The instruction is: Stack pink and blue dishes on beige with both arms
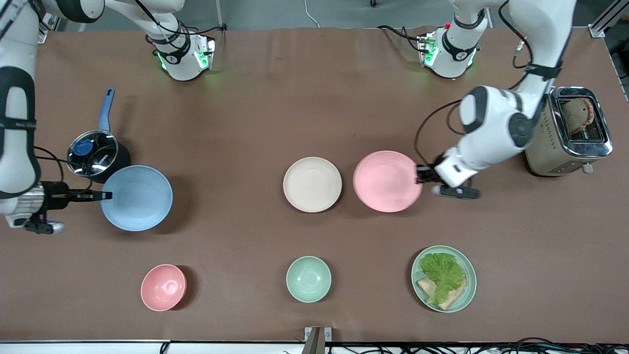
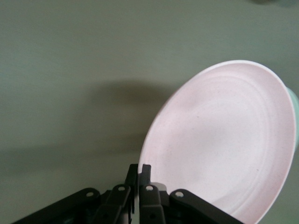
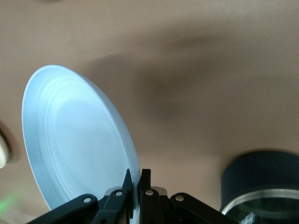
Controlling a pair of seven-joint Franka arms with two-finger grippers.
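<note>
At the middle of the tabletop the beige plate (image 1: 312, 184) sits bare — nothing stacked on it yet. Left gripper (image 1: 421, 174) is pinched on the rim of the pink plate (image 1: 387, 181), on the edge toward the left arm's end; the plate is just beside the beige one, and its shadow in the left wrist view suggests it's lifted and tilted, though I can't tell how far off the table. Right gripper (image 1: 100, 195) is clamped on the rim of the blue plate (image 1: 136, 197), well apart from beige toward the right arm's end of the tabletop, next to a lidded black pot (image 1: 97, 155); shadow under it suggests it's raised too. So both grasps look done — carrying and both placements remain, pink likely first since it's closest. Small pink bowl (image 1: 163, 287), mint bowl (image 1: 308, 279) and the green plate with lettuce and bread (image 1: 443, 279) sit along the tabletop edge nearest the front camera; toaster (image 1: 570, 131) at the left arm's end. Hard to see: the fingertips are partly hidden by the rims in both wrist views, and each wrist view cuts off part of its plate, so grip depth is unclear.
</note>
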